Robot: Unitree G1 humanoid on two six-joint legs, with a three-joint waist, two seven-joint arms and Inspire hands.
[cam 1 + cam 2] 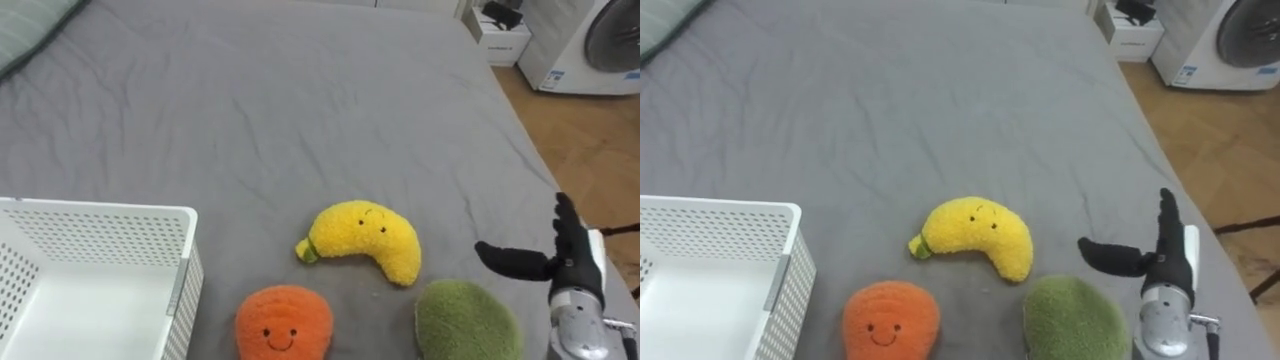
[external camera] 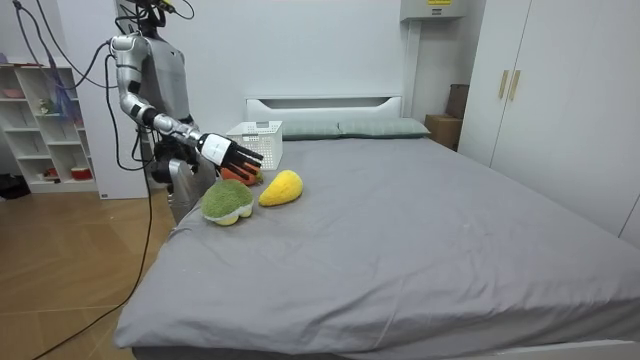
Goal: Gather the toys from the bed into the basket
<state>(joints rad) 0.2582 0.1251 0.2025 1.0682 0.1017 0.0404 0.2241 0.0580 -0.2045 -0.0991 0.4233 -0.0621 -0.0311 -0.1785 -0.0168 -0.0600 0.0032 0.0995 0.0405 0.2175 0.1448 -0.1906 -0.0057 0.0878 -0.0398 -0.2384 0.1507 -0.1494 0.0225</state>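
The robot is standing by the side of the bed [image 1: 300, 100], close to the pillow end, and it is reaching its right arm out over the gray sheet. The right hand [image 1: 575, 265] is hanging in the air above the edge of the bed. Its fingers are pointing straight out and its thumb is sticking out to the side, so the hand is spread wide apart. It is holding nothing.

Three soft toys are lying on the sheet, and none of them is touching the hand. The green toy [image 1: 468, 322] is sitting just beside the hand, on the thumb side and a bit nearer to the robot. The yellow toy [image 1: 365, 238] (it is shaped like a banana and is wearing a little smile) is lying farther out on the thumb side, past the tip of the thumb. It is almost touching the green toy. The orange toy [image 1: 284, 322] is smiling too, and it is lying farther off still on that side, beyond the green one.

The white basket [image 1: 100, 208] is sitting on the bed well apart from the hand, past all three toys. On the other side of the hand, the wooden floor [image 1: 590, 140] is showing next to the bed.
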